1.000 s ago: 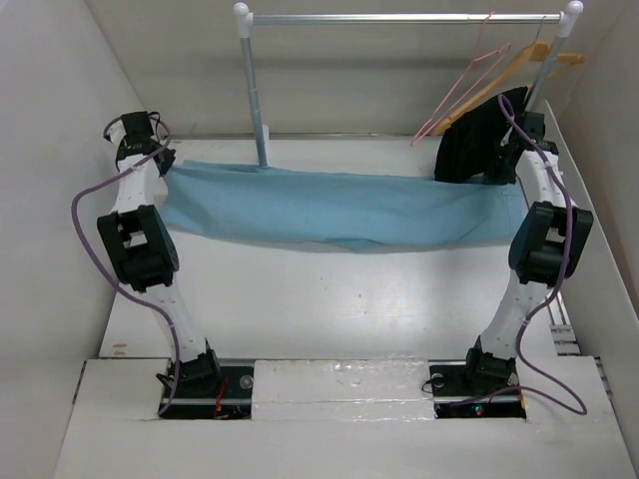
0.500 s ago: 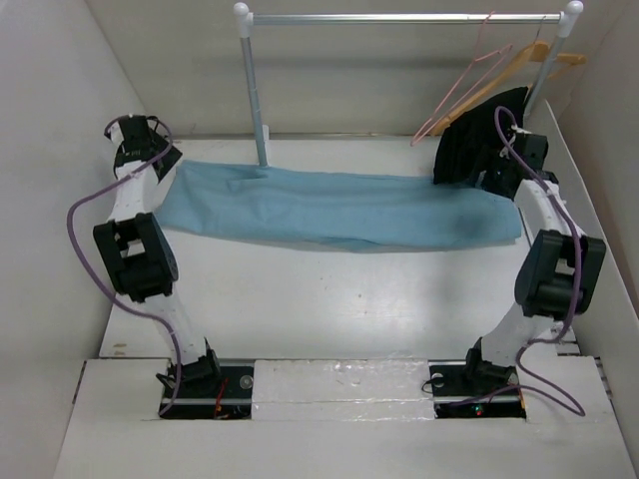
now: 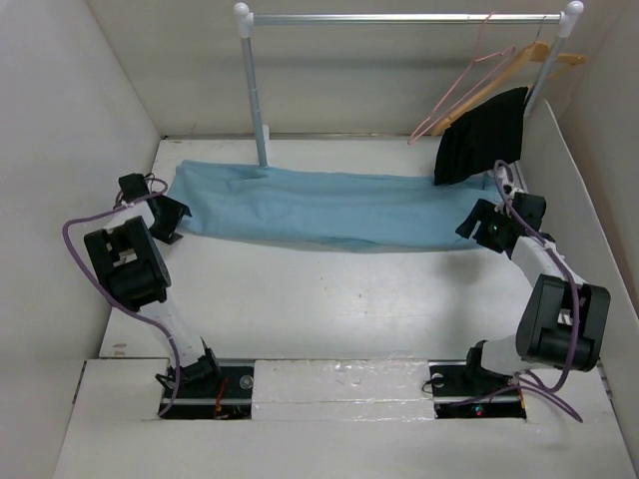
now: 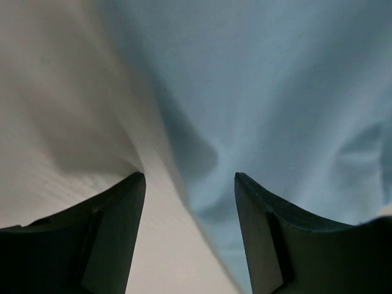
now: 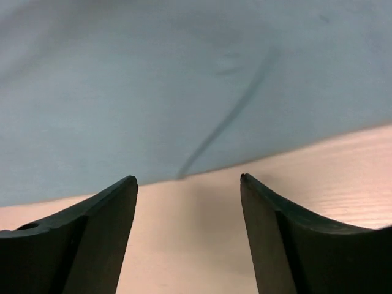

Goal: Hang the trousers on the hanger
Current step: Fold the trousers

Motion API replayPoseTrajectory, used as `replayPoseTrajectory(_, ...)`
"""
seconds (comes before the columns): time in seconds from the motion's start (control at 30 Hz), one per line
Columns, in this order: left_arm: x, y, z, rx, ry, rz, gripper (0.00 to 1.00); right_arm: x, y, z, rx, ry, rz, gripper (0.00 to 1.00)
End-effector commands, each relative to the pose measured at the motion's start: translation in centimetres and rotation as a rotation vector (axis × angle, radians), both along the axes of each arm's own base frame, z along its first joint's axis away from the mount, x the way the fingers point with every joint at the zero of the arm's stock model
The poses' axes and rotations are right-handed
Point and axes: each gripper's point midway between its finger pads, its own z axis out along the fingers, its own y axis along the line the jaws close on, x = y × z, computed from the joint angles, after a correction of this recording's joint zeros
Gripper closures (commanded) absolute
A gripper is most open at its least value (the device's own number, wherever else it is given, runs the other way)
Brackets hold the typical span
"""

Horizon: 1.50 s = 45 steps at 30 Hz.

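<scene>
The light blue trousers (image 3: pixel 329 205) lie spread flat across the back of the table, running from left to right. My left gripper (image 3: pixel 177 220) stands open at their left end. In the left wrist view the cloth's edge (image 4: pixel 275 92) runs between the open left gripper (image 4: pixel 190 177), held by nothing. My right gripper (image 3: pixel 471 222) stands open at the right end. In the right wrist view the trousers (image 5: pixel 153 92) lie just beyond the open right gripper (image 5: pixel 188 179), over bare table. A pink wire hanger (image 3: pixel 454 88) and a wooden hanger (image 3: pixel 519 62) hang on the rail at the back right.
A black garment (image 3: pixel 484 135) hangs from the wooden hanger, just above the trousers' right end. The metal rack's rail (image 3: pixel 399 18) spans the back, and its left post (image 3: pixel 256 90) stands behind the trousers. White walls close in the table (image 3: pixel 329 299) on both sides.
Both grippers opened and let go of the trousers, which dropped from a stretched hold to lie flat. Both arms drew back toward the near side and lowered.
</scene>
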Motion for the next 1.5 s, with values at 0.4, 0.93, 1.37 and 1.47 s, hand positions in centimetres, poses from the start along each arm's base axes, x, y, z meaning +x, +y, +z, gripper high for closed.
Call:
replayPoseTrajectory(0.4, 3.9, 1.0, -1.6, -0.036, -0.018, 0.035, 0.87, 3.0, -4.8, -6.3, 0.262, 0.006, -0.286, 0.34)
replayPoseTrajectory(0.93, -1.7, 6.7, 0.9, 0.221, 0.128, 0.09, 1.0, -4.8, -6.8, -4.6, 0.074, 0.131, -0.265, 1.0)
replayPoseTrajectory(1.37, -13.9, 6.0, 5.4, 0.403, 0.316, 0.189, 1.0, -12.7, -5.0, -1.7, 0.006, 0.212, -0.22, 1.0)
replayPoseTrajectory(1.47, -15.9, 6.4, 4.8, 0.427, 0.369, 0.249, 0.93, -11.6, -5.0, -1.6, -0.01, 0.189, -0.179, 0.89)
